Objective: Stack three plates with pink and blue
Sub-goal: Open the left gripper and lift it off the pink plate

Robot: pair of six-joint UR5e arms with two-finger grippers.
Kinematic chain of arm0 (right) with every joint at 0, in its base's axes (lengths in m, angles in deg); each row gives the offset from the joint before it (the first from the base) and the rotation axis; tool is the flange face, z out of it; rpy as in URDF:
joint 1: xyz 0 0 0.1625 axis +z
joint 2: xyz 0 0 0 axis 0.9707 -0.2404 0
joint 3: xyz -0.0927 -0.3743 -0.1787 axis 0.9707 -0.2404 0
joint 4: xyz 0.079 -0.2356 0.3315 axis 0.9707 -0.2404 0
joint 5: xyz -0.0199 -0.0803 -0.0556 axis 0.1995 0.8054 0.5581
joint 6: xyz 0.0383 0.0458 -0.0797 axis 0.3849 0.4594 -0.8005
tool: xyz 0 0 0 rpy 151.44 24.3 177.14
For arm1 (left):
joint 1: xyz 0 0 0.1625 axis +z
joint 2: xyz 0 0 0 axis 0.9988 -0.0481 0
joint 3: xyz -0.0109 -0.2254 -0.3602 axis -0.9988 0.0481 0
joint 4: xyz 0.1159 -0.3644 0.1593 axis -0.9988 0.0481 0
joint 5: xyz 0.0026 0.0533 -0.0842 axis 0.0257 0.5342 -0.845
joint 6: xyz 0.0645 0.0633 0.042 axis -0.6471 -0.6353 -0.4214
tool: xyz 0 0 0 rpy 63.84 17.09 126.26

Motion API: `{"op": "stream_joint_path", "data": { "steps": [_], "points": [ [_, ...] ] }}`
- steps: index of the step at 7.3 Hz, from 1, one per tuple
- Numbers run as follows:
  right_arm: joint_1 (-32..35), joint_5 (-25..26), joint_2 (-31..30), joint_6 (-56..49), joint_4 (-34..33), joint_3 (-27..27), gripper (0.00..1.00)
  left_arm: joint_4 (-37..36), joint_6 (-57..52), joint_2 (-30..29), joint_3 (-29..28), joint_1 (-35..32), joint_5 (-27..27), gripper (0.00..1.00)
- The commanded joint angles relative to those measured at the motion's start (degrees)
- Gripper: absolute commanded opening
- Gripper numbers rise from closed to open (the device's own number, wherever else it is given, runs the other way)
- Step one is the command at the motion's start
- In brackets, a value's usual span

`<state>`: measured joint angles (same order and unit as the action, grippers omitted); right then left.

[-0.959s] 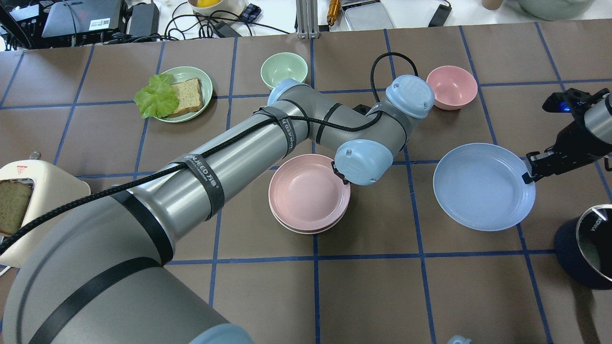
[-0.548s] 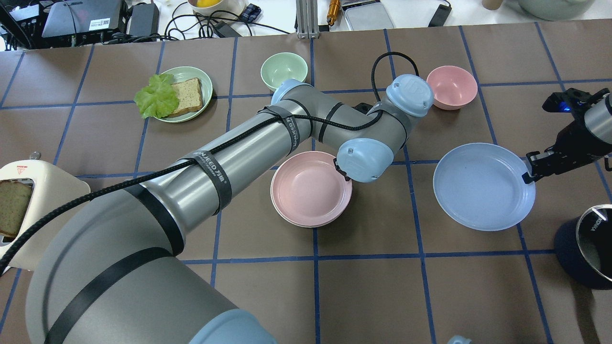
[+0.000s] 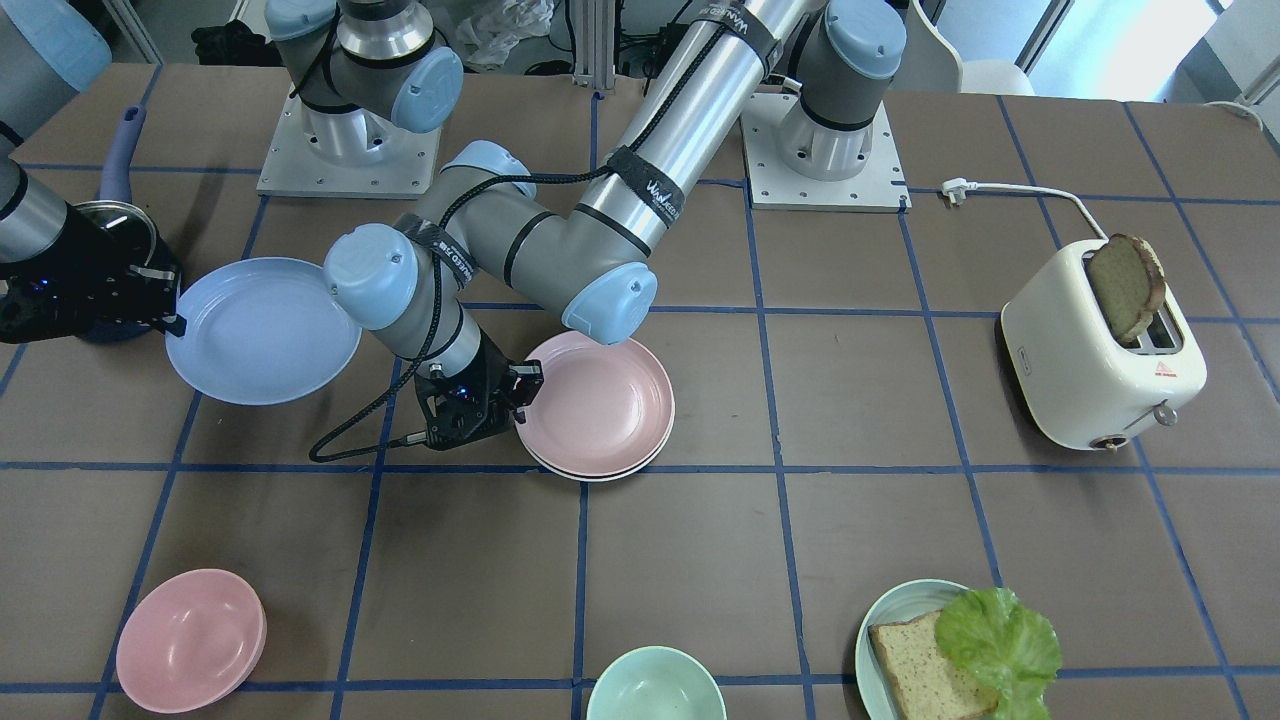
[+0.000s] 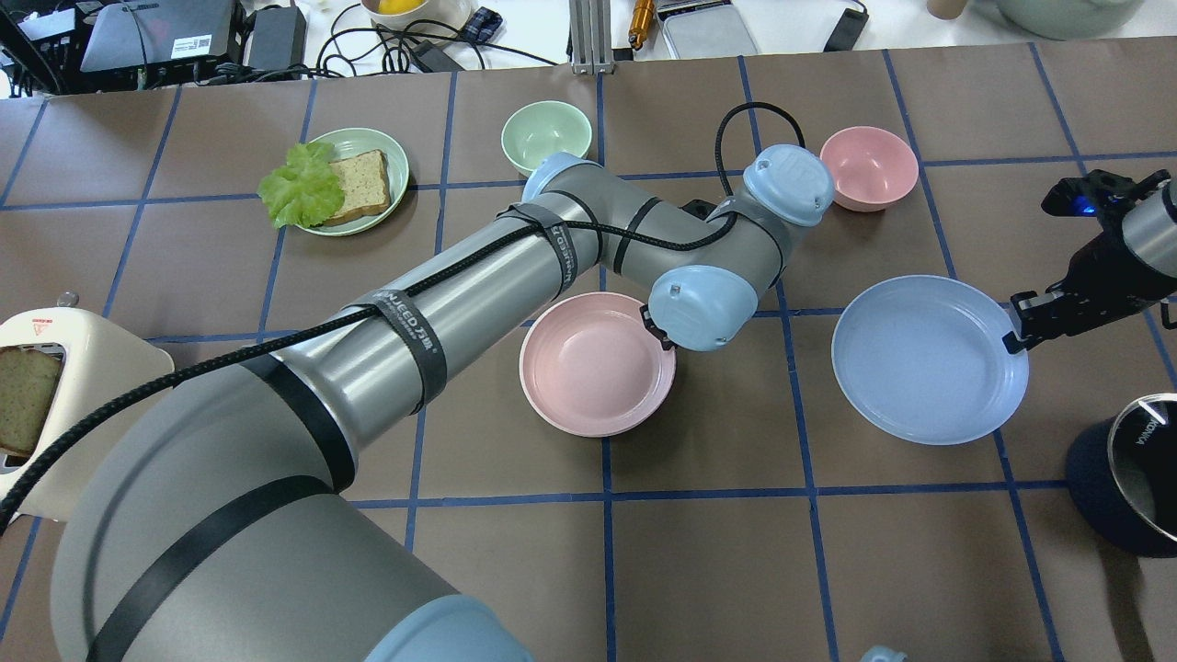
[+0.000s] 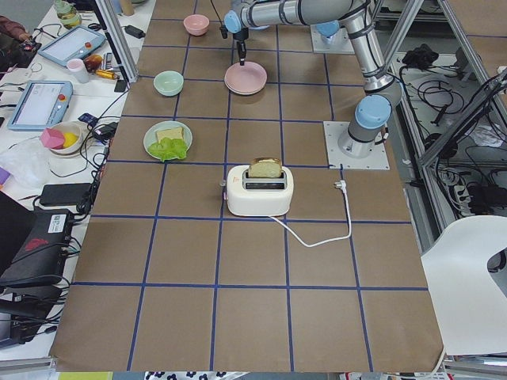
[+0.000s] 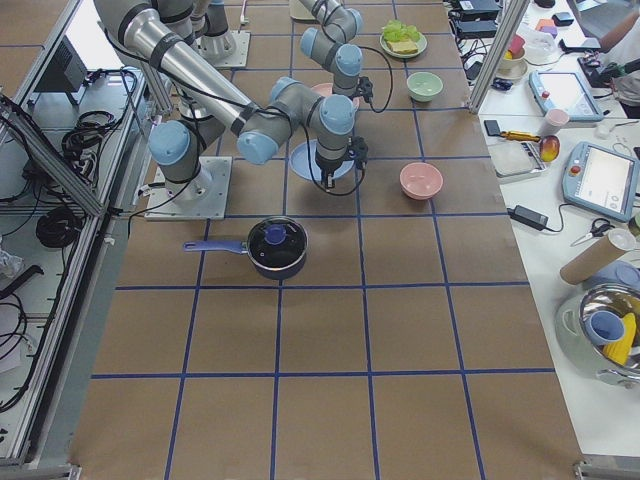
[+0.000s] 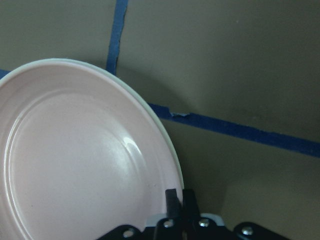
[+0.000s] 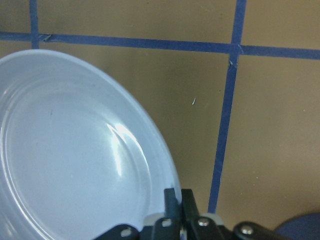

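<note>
Wrist-mounted views | left end effector (image 7: 181, 199) clamped on pink plate (image 7: 75, 165) rim | right end effector (image 8: 179, 197) clamped on blue plate (image 8: 65, 150) rim

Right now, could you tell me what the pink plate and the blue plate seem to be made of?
The pink plate looks like glossy plastic: the wrist view shows a bright highlight. The blue plate seems the same: smooth, with a bright shine.
</note>
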<state>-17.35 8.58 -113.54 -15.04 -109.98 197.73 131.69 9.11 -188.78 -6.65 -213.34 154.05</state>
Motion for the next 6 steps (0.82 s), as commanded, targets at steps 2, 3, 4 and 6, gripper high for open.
{"op": "stream_joint_path", "data": {
  "steps": [2, 3, 4, 6],
  "points": [
    [0.2, 0.0, 0.0, -0.1, 0.0, 0.0, 0.00, 0.0, -3.4, 1.4, -1.6, 0.9, -0.5, 0.82],
    [0.5, 0.0, 0.1, -0.1, -0.1, 0.0, 0.00, 1.4, -3.5, 1.3, -4.7, 1.5, -0.5, 0.81],
    [1.8, 0.0, 0.3, 0.2, -0.3, 0.0, 0.00, 6.2, -5.4, 1.4, -8.7, 2.4, -0.5, 0.78],
    [6.6, -0.3, 1.3, 1.8, -0.5, 0.0, 0.00, 11.7, -8.0, 1.6, -12.1, 3.4, -0.5, 0.75]
  ]
}}
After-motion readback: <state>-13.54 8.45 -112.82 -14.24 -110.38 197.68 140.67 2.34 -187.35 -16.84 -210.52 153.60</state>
